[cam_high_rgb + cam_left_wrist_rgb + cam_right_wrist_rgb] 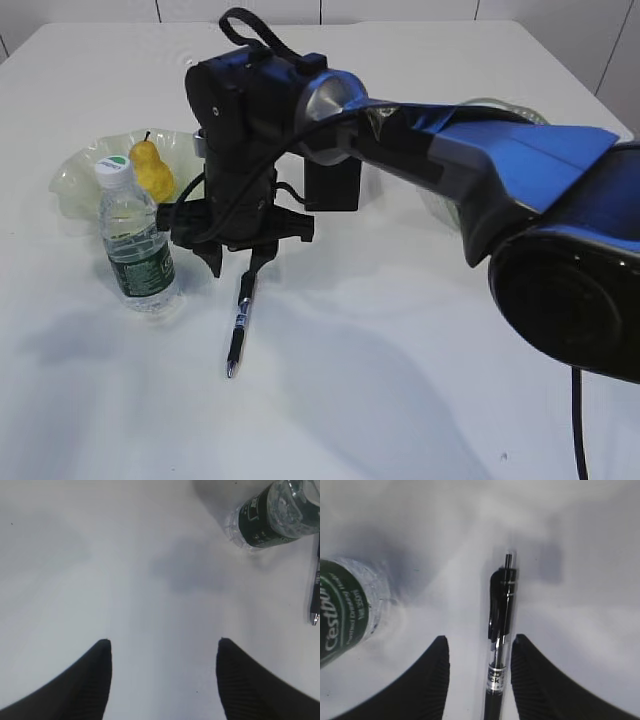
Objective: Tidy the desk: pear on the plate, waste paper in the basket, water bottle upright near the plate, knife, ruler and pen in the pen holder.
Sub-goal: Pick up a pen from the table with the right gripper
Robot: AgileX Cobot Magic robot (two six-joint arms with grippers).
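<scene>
While the right gripper (pixel 479 652) is coming down towards the pen (pixel 501 630), jaws parted, not yet pinching | pen looking light, stiff, slick | grip aimed mid-barrel | left gripper (pixel 164 652) hanging wide, empty.

From the exterior we look down aslant; both wrist views face the desk (pixel 150 555) closely, sharing bottle (pixel 272 515) and pen (pixel 500 630).

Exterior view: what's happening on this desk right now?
The right gripper is coming down over the pen lying on the desk, its open jaws still above the barrel. The pear already sits on the plate, and the water bottle stands upright beside it. The left gripper hangs open over bare desk.
</scene>
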